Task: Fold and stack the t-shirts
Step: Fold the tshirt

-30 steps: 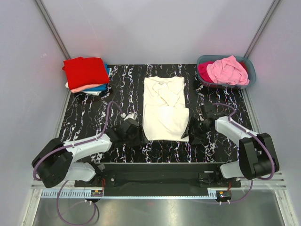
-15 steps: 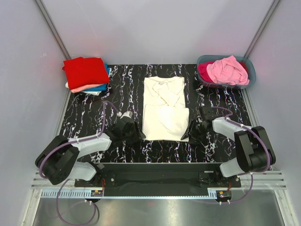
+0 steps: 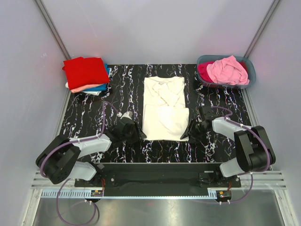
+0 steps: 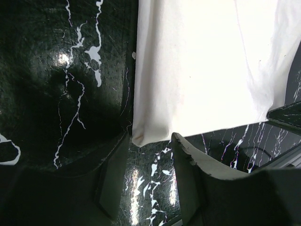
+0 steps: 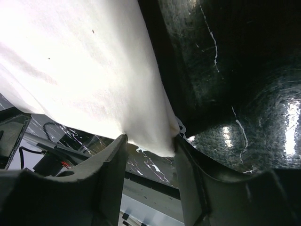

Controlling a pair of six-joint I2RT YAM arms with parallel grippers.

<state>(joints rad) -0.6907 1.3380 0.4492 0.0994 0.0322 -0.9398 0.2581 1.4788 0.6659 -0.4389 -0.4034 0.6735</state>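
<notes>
The cream t-shirt (image 3: 164, 108) lies partly folded in the middle of the table. My left gripper (image 3: 135, 135) is open at its near left corner. In the left wrist view that corner (image 4: 146, 134) sits at the mouth of my left gripper (image 4: 149, 141), between the open fingers. My right gripper (image 3: 189, 133) is open at the near right corner. In the right wrist view that corner (image 5: 157, 139) hangs between the fingertips of my right gripper (image 5: 149, 143), touching one finger (image 5: 188, 165). A red shirt (image 3: 85, 71) tops a folded stack at the back left.
A grey-blue tub (image 3: 249, 75) at the back right holds a pink shirt (image 3: 227, 69) over a magenta one (image 3: 204, 70). Salmon and blue shirts (image 3: 94, 87) lie under the red one. The table's near edge (image 3: 164, 162) runs just on the near side of both grippers.
Both grippers have edged in to the near corners of the cream shirt and lowered to the table. The shirt itself has not moved.
</notes>
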